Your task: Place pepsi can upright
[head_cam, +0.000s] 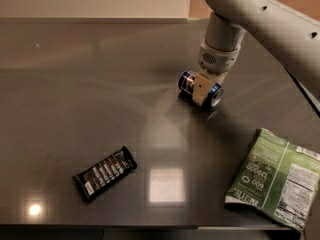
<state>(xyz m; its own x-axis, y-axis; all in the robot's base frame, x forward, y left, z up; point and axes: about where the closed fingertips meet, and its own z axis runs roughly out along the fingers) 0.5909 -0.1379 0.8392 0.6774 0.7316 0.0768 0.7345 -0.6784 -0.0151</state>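
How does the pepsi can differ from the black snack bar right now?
The pepsi can is a blue cylinder lying on its side; the snack bar is a flat black wrapper. The can sits farther back with the gripper down over its middle; the bar lies near the front edge with nothing on it. Both rest on the dark table, each at a diagonal.

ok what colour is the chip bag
Chip bag: green, white print, camera view; gripper is over the pepsi can.

Jaws down at pepsi can (188, 80); open table (95, 89) all around, snack bar (104, 173) and chip bag (274, 179) well apart.
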